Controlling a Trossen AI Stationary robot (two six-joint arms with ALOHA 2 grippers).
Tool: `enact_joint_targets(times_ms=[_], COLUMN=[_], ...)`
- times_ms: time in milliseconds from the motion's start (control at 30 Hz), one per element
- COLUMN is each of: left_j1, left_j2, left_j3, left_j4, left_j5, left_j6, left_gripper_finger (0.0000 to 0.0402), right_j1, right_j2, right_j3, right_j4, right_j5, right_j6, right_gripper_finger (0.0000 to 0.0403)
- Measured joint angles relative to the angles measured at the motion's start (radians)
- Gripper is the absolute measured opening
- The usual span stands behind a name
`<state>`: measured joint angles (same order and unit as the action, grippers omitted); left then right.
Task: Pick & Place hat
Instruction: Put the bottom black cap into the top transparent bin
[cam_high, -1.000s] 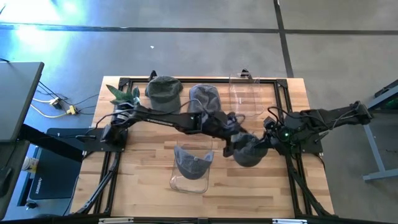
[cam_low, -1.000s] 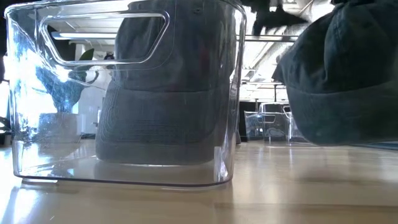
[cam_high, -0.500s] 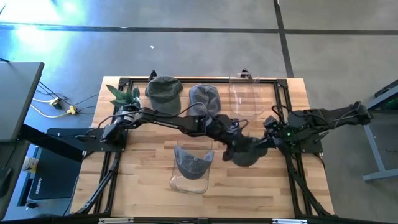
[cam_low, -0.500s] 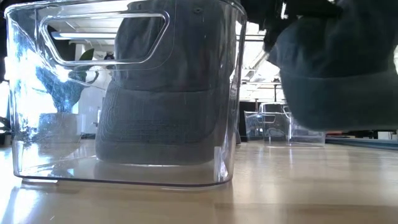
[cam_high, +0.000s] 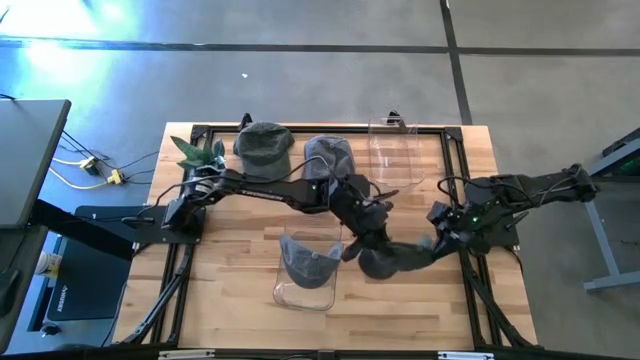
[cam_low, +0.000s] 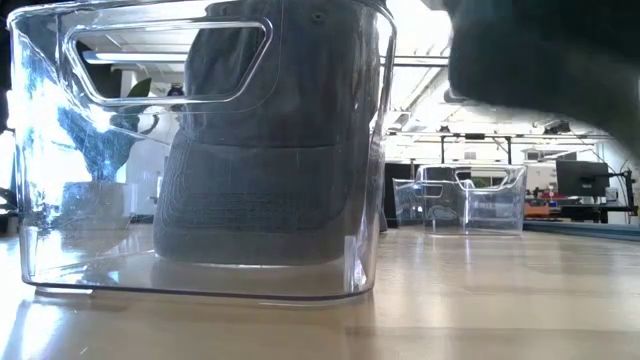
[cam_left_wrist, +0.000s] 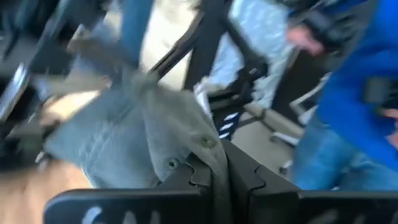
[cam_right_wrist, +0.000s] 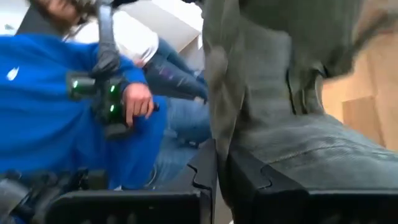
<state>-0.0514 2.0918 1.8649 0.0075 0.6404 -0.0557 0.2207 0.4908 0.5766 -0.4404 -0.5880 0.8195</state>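
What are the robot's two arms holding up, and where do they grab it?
Both grippers, left and right, hold one dark grey hat above the table, each pinching the fabric at opposite edges between shut fingers.

Lab: concrete floor (cam_high: 300, 80), monitors (cam_low: 578, 178), wood bench (cam_high: 240, 290).

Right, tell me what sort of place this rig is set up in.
Likely a robotics lab or workshop: a bare concrete floor surrounds the wooden table, the low view shows an open room with a monitor, and a person holds a controller.
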Motion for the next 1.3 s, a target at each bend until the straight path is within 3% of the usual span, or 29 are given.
enact_joint_targets(times_ms=[167, 267, 467, 667, 800, 933, 1067, 1200, 1300], left_j1=[0.006, 0.006, 0.006, 0.037, 0.062, 0.067, 0.062, 0.063, 0.063], left_j2=[-0.003, -0.002, -0.002, -0.002, -0.002, -0.002, -0.002, -0.002, -0.002], left_j3=[0.054, 0.083, 0.126, 0.181, 0.237, 0.275, 0.298, 0.314, 0.322], left_j4=[-0.038, -0.091, -0.127, -0.159, -0.242, -0.274, -0.271, -0.273, -0.238], left_j5=[0.063, 0.083, 0.086, 0.083, 0.068, 0.065, 0.066, 0.066, 0.069], left_j6=[-0.001, -0.001, -0.01, -0.029, -0.031, -0.031, -0.031, -0.034, -0.092], left_gripper_finger=[0.0006, 0.0003, 0.0001, 0.0001, 0.0001, 0.0001, 0.0001, 0.0001, 0.0001], right_j1=[0.0, 0.001, 0.001, 0.038, 0.077, 0.099, 0.101, 0.101, 0.1], right_j2=[-0.001, -0.001, 0.016, 0.086, 0.105, 0.103, 0.103, 0.103, 0.102], right_j3=[0.0, 0.0, 0.0, -0.002, -0.002, -0.002, -0.002, -0.002, -0.002], right_j4=[0.006, 0.043, 0.102, 0.155, 0.262, 0.35, 0.42, 0.49, 0.526], right_j5=[-0.015, -0.009, 0.12, 0.029, -0.017, 0.005, 0.028, 0.036, 0.045], right_j6=[-0.066, -0.157, -0.403, -0.482, -0.399, -0.353, -0.303, -0.25, -0.207], right_gripper_finger=[0.0041, 0.0077, 0.0162, 0.0196, 0.0186, 0.0159, 0.0102, 0.002, 0.0015])
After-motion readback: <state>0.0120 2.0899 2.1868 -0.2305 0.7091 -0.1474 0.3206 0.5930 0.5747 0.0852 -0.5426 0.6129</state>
